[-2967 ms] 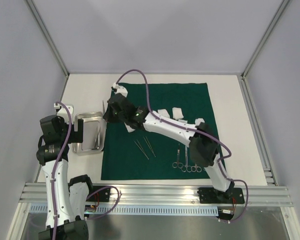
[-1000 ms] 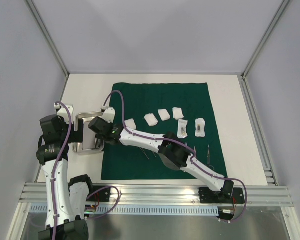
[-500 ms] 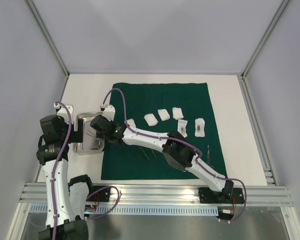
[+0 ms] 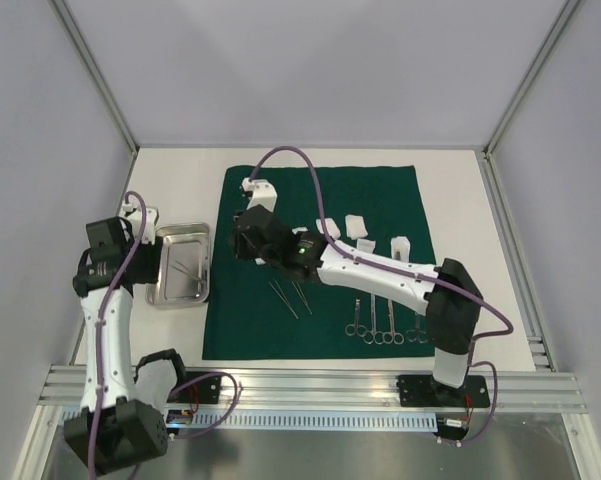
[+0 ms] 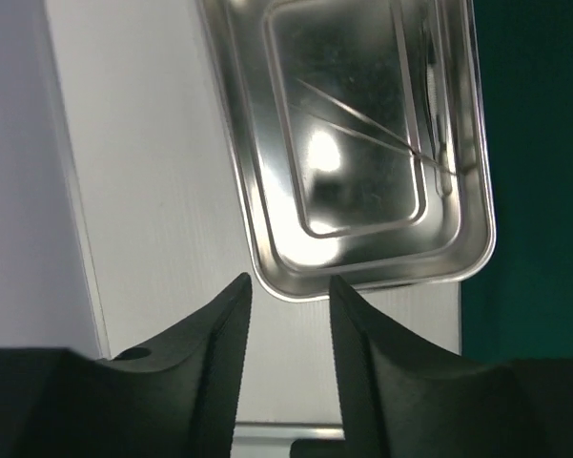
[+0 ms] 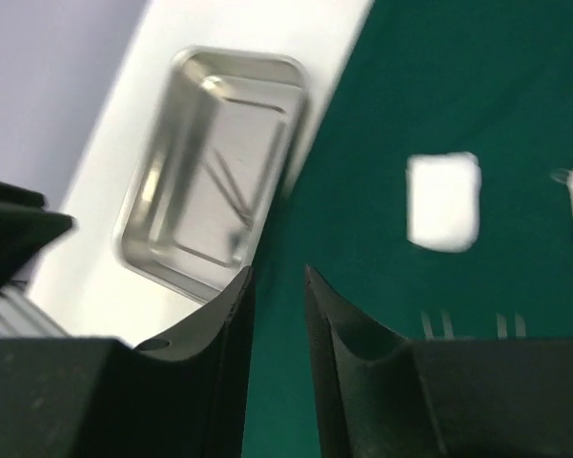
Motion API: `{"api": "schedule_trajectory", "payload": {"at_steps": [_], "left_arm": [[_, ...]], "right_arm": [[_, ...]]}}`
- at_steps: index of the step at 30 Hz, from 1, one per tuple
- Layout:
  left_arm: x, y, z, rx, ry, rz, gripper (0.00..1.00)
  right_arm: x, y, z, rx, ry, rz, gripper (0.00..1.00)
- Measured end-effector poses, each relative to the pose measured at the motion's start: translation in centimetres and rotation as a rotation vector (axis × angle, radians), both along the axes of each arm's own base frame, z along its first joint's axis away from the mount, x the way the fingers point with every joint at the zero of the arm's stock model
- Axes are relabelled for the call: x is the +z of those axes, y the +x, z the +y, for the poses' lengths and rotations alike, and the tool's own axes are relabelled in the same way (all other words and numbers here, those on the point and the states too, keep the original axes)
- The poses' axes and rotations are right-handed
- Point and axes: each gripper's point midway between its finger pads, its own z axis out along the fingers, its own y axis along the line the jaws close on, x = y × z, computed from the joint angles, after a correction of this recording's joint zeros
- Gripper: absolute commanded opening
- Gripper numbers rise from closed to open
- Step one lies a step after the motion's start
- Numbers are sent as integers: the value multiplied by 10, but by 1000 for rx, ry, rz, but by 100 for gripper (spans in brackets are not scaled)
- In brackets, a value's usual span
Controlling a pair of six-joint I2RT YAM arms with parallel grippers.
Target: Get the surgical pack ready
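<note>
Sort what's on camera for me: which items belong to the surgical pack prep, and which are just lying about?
Part of the job:
large dark green square cloth drape
small rectangular steel tray
ring-handled metal scissors and forceps
slim metal tweezers
white gauze pads

Not part of it:
purple arm cable
aluminium frame rail at the near edge

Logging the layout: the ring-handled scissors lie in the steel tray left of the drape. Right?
Not quite: the ring-handled scissors lie on the green drape by its near edge, as the top view shows. The steel tray is left of it.
</note>
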Motion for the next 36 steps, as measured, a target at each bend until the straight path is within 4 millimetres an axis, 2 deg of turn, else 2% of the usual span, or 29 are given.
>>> {"api": "schedule_trajectory", "payload": {"at_steps": [2, 8, 11, 14, 20, 24, 28, 32, 36], "left_arm": [[-12, 5, -3, -37, -38, 101, 39], [-48, 28, -11, -119, -116, 314, 32], [-72, 29, -20, -160, -127, 422, 30], [-93, 30, -26, -179, -141, 520, 28], [-120, 33, -21, -168, -115, 632, 28], [-129, 45, -13, -153, -79, 646, 28], [-140, 66, -9, -145, -49, 627, 28], [-150, 78, -9, -147, -29, 621, 29], [-149, 89, -10, -155, -18, 585, 29]], "right_arm": [[-16, -3, -20, -7, -51, 17, 29], [-80, -12, -107, -51, -181, 131, 28], [-97, -6, -143, -101, -202, 171, 28], [-106, 1, -170, -149, -208, 197, 28], [-116, 0, -199, -183, -206, 231, 27], [-124, 1, -212, -204, -213, 252, 27], [-132, -2, -218, -209, -229, 272, 26], [-133, -4, -218, -204, -230, 279, 26], [-133, -4, -218, -203, -228, 282, 26]]}}
